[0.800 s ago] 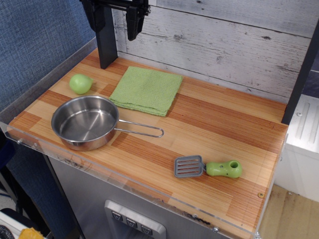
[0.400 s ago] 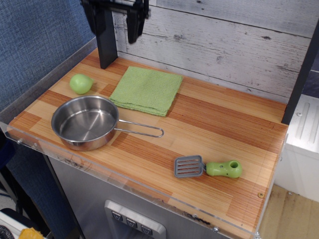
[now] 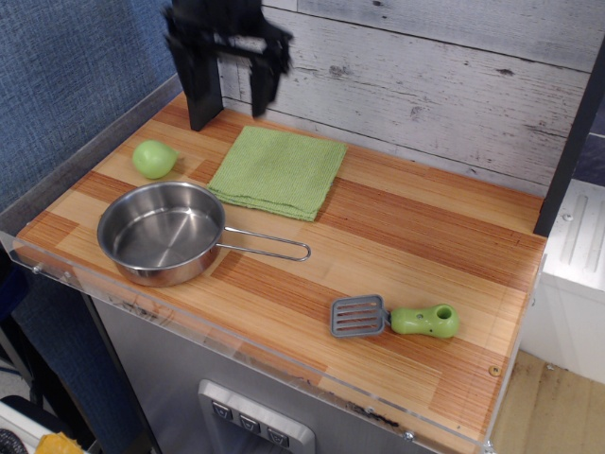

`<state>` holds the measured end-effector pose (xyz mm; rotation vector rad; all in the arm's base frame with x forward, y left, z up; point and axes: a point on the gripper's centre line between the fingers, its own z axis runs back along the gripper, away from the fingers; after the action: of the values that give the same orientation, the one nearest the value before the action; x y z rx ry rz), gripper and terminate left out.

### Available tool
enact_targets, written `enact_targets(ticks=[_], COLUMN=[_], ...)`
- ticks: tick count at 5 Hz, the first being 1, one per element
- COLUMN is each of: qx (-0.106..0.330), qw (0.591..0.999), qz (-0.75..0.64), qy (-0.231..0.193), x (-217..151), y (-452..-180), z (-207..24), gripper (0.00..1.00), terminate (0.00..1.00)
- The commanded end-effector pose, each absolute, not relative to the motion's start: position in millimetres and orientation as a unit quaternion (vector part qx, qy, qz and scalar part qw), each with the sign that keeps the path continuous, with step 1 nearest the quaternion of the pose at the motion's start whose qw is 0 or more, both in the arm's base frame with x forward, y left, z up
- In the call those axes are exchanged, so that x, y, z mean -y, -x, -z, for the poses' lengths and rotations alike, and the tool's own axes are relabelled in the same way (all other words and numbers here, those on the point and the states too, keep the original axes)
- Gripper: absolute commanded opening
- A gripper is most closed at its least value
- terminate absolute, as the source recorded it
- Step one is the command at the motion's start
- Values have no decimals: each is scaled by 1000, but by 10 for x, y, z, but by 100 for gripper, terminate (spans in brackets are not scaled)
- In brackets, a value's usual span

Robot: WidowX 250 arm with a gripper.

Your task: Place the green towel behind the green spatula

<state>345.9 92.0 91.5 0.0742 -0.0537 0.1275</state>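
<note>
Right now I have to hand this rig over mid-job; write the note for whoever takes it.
Gripper: above the back edge of the green towel, holding nothing; open.
Green towel: flat at back left, beside the steel pan.
Green spatula: front right, blade pointing left.
Done: nothing, towel not yet grasped.
Left: grasp the towel, carry it right, lay it on the bare wood behind the spatula.

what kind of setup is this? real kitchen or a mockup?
Probably a mock toy-kitchen test bench: a small wooden counter against a whitewashed plank backdrop, holding a steel pan, a green towel and a toy-like green spatula.
</note>
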Motion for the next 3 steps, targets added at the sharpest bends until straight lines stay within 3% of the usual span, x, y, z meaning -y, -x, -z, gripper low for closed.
enact_targets(ticks=[1, 3], qx=[61, 46], qw=[995, 995], qz=[-69, -76], qy=[-31, -37], x=[-891, -859], y=[-3644, -3796], z=[-792, -486], gripper=[100, 100], terminate=[0, 0])
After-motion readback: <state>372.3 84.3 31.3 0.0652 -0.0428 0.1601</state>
